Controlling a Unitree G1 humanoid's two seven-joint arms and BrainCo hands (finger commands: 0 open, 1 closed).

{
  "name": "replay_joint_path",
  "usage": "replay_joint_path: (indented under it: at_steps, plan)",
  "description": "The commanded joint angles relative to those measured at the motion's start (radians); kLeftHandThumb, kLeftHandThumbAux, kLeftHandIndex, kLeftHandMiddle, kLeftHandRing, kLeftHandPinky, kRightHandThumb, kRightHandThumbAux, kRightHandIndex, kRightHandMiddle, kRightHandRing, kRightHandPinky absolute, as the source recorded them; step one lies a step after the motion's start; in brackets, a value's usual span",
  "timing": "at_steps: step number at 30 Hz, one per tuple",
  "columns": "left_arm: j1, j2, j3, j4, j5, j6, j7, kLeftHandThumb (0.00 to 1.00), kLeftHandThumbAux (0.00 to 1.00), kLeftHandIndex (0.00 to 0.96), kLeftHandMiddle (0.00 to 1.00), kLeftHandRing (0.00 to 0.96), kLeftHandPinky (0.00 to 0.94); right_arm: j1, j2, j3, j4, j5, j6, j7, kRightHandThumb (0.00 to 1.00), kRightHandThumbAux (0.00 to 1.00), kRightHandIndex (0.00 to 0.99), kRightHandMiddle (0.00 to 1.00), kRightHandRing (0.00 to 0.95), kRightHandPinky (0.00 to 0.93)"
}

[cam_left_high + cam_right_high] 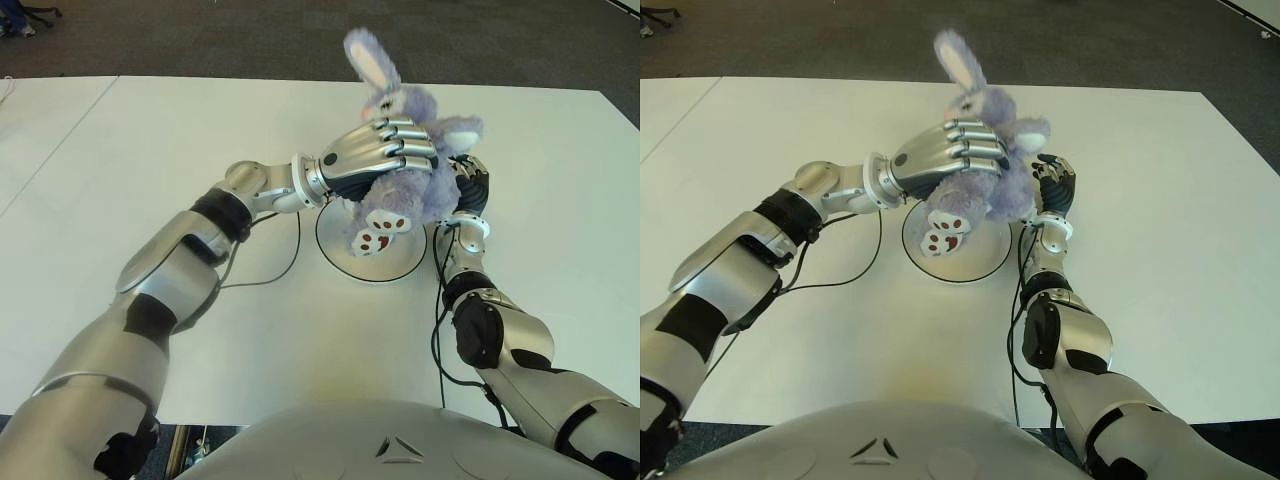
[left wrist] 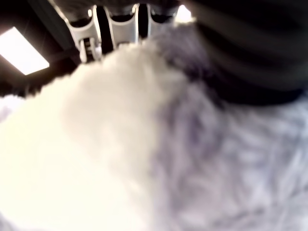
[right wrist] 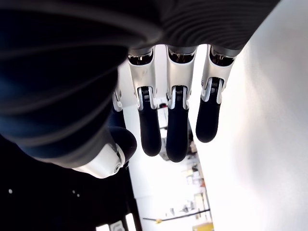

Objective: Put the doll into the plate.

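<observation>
The doll (image 1: 410,195) is a purple plush rabbit with white feet and long ears. My left hand (image 1: 385,152) is shut around its body and holds it in the air above the far right part of the white round plate (image 1: 345,250). The rabbit's feet hang over the plate. In the left wrist view the doll's fur (image 2: 159,144) fills the picture under my fingers (image 2: 115,24). My right hand (image 1: 470,185) shows just right of the doll, beside the plate, with fingers (image 3: 175,130) spread and nothing in them.
The white table (image 1: 150,150) stretches wide on both sides of the plate. Black cables (image 1: 275,265) run from my left arm across the table beside the plate. Dark carpet floor (image 1: 200,40) lies beyond the far edge.
</observation>
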Motion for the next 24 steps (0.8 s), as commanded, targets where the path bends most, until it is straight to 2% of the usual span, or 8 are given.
replay_joint_path:
  at_steps: [1,5,8,13,17,19,21,24]
  plan:
    - [0.079,0.03,0.001,-0.032,-0.126,-0.026,-0.27,0.54,0.75,0.659,0.825,0.823,0.832,0.214,0.05,0.008,0.139,-0.004,0.167,-0.051,0.714,0.738,0.401,0.295,0.31,0.24]
    - [0.151,0.082,0.017,-0.114,-0.201,-0.023,-0.402,0.513,0.755,0.65,0.83,0.83,0.845,0.222,0.049,0.017,0.139,-0.008,0.16,-0.062,0.713,0.738,0.4,0.285,0.294,0.233]
    - [0.25,0.149,0.022,-0.248,-0.292,0.036,-0.557,0.473,0.762,0.638,0.828,0.826,0.835,0.227,0.053,0.01,0.138,0.002,0.154,-0.047,0.711,0.738,0.399,0.28,0.291,0.246]
    - [0.335,0.211,0.041,-0.411,-0.433,0.148,-0.757,0.454,0.768,0.63,0.825,0.823,0.833,0.229,0.06,0.0,0.137,0.017,0.146,-0.026,0.709,0.739,0.399,0.286,0.301,0.277]
    - [0.403,0.261,0.087,-0.517,-0.45,0.194,-0.803,0.493,0.762,0.637,0.823,0.818,0.834,0.229,0.064,-0.004,0.137,0.022,0.142,-0.017,0.708,0.739,0.399,0.296,0.307,0.277]
    - [0.441,0.283,0.112,-0.531,-0.401,0.192,-0.787,0.617,0.734,0.657,0.816,0.815,0.841,0.228,0.067,-0.008,0.137,0.026,0.137,-0.011,0.71,0.739,0.4,0.312,0.311,0.254]
    - [0.473,0.293,0.126,-0.525,-0.361,0.186,-0.768,0.684,0.717,0.668,0.817,0.818,0.845,0.228,0.071,-0.015,0.135,0.034,0.129,-0.002,0.711,0.739,0.401,0.317,0.316,0.269]
    - [0.501,0.293,0.141,-0.528,-0.338,0.187,-0.761,0.727,0.704,0.675,0.818,0.821,0.847,0.227,0.073,-0.022,0.134,0.042,0.124,0.009,0.712,0.738,0.402,0.319,0.32,0.284]
